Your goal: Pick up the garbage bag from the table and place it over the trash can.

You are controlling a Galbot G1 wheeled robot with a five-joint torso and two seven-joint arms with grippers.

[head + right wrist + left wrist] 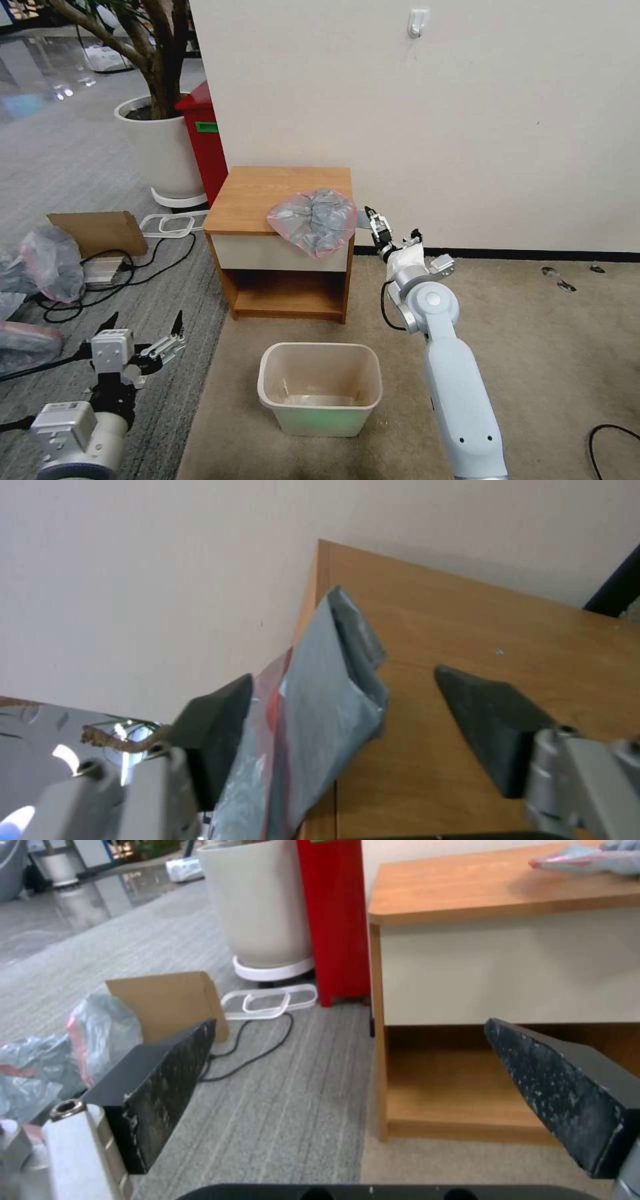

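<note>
The garbage bag (312, 221) lies crumpled on the table (267, 193), on the top's front corner on the robot's right, with part of it hanging over the front edge above the white drawer front (280, 254) and its pink-red edge outermost. The right end effector (371, 222) is at the table's right side, level with the top, its fingers spread apart. In the right wrist view the right end effector (347, 735) straddles the overhanging edge of the garbage bag (313, 715): one dark finger (217, 720) lies against the bag's pink-edged side off the table, the other finger (490, 725) sits beside the wooden side panel of the table (467, 645), apart from the plastic. The jaws are not closed on the bag.

The trash can (321, 387) stands upright on the carpet in front of the table, directly below the drawer front, with its mouth open.

The left end effector (148, 333) hangs low, in front of the table and to its left, above the grey floor, well apart from the bag. In the left wrist view the left end effector (353, 1080) has its two black fingers (167, 1080) wide apart, holding nothing, with the table's lower shelf (453, 1100) beyond them.

To the left of the table are a red bin (203, 143), a round white planter (160, 150), a flat cardboard piece (100, 230) and puffy plastic bundles (47, 263)
</note>
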